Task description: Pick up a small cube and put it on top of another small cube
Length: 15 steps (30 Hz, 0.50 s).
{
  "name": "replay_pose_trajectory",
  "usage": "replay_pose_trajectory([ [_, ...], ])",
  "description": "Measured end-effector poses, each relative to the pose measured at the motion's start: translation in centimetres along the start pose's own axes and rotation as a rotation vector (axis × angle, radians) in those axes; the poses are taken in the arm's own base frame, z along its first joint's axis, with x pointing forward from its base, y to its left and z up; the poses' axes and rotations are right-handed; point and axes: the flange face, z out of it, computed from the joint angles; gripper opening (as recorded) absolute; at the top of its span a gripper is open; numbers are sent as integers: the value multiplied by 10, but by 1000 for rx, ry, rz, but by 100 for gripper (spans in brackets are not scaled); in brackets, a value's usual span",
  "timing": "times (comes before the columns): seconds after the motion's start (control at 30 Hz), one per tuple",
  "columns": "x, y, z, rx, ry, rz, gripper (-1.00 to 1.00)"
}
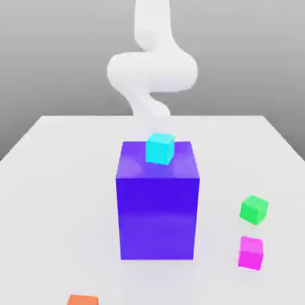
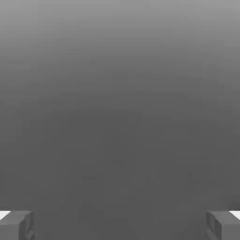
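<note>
pink cube [image 1: 251,252]: near right on the counter [image 1: 53,196], untouched.
green cube [image 1: 254,209]: just behind it; may get knocked.
blue block [image 1: 157,202]: tall, mid-counter; the arm [image 1: 152,71] behind it probably must clear it.
tool [image 2: 120,225]: fingers spread, empty.

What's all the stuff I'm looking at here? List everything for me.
table: one, white, under everything.
big block: one, blue-purple, table centre.
cyan cube: one, on top of the big block.
green cube: one, on the table, toward the exterior view's right.
magenta cube: one, just in front of the green cube, apart from it.
orange cube: one, at the front edge, partly cut off.
robot arm: one, white, behind the big block.
gripper: one, grey fingertips wide apart, holding nothing.
</note>
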Motion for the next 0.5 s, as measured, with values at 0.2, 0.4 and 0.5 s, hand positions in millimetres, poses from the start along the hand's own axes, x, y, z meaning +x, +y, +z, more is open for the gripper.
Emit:
replay_pose_trajectory([
  [0.2,-57,-18,127,-33,-209,-266,0],
  [0.4,-145,-19,232,-61,-399,-536,0],
  [0.5,-197,-10,275,-75,-490,-674,0],
])
